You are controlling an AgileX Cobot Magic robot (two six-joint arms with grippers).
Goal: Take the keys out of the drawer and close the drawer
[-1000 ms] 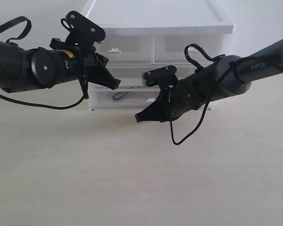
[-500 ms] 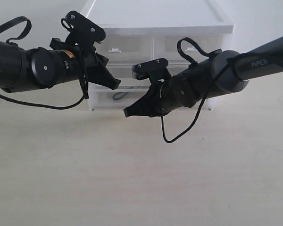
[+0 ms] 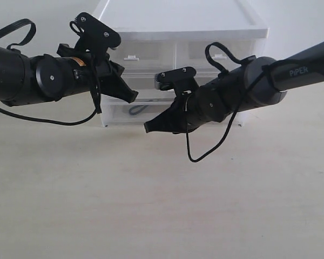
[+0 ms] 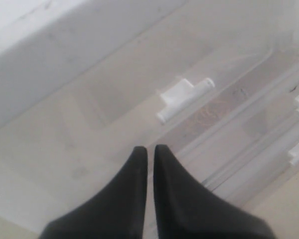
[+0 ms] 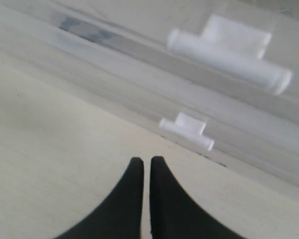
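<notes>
**Operator:** What is in front of me, biggest thing first?

**Describer:** A pale table (image 3: 151,205) with a white four-drawer unit (image 3: 205,32) at its far side. The lowest drawer (image 3: 121,114) runs the unit's full width, with its long axis across the exterior view. It looks pushed in, so it would slide out toward the camera.

**Operator:** Where are my arms?

**Describer:** Your left gripper (image 3: 130,97) hovers before the middle tier, above the lowest drawer's left half. Your right gripper (image 3: 149,128) hangs lower, level with the lowest drawer's front. Each pair of fingers is pressed together with only a slit between, and neither grasps anything.

**Operator:** And the keys?

**Describer:** The keys (image 3: 137,109) are inside the lowest drawer. Only their dark grey strap loop shows through the translucent front, between your two grippers. The rings cannot be made out.

**Operator:** Which arm should open it?

**Describer:** Probably the right. The drawer's small tab handle (image 5: 187,130) lies just ahead of its fingertips, a little off their line and apart from them. In the exterior view that arm hides the handle.
</notes>
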